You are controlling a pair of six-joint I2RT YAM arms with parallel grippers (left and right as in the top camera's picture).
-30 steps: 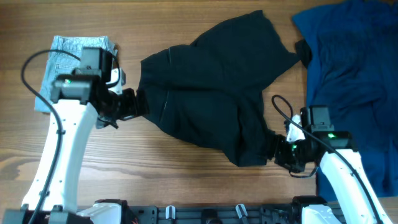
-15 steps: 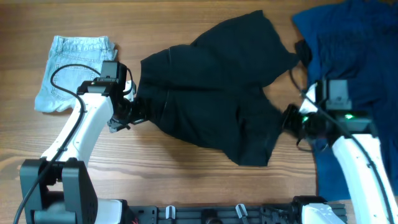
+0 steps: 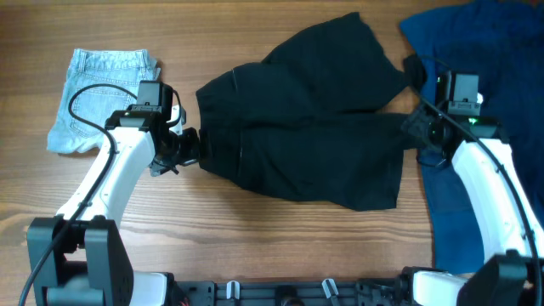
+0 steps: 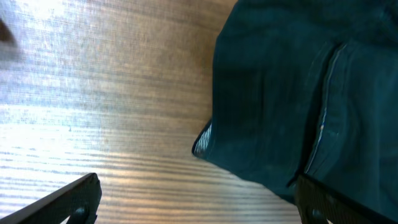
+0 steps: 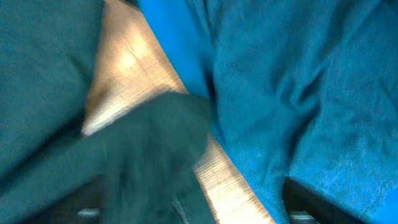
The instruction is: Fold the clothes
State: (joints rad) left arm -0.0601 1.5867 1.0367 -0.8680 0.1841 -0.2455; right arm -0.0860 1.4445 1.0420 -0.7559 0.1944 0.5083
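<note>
mid-table, between both arms: the black shorts (image 3: 306, 144), now pulled flatter and wider than a second ago, the near leg, then bunched toward the front edge, dragged out rightward up against the royal-blue garment (image 3: 493, 76). work of the right gripper (image 3: 421, 129), swung from the front up to the hem beside the blue cloth; in its blurred wrist view, jaws seemingly apart with dark cloth slack between them, so probably just let go. at the waistband end, the left gripper (image 3: 191, 149), jaws wide apart at the edge, holding nothing, barely shifted in the last half second. judged a smoothing step, the folding itself yet to start. soft, matte, heavy-looking black fabric, creased along a seam, a broad wedge in outline; at far left, small pale denim shorts (image 3: 98, 93), stiffer, lying flat and compact; at right, blue cloth rumpled in loose ridges over the grained wooden table (image 3: 255, 246)
</note>
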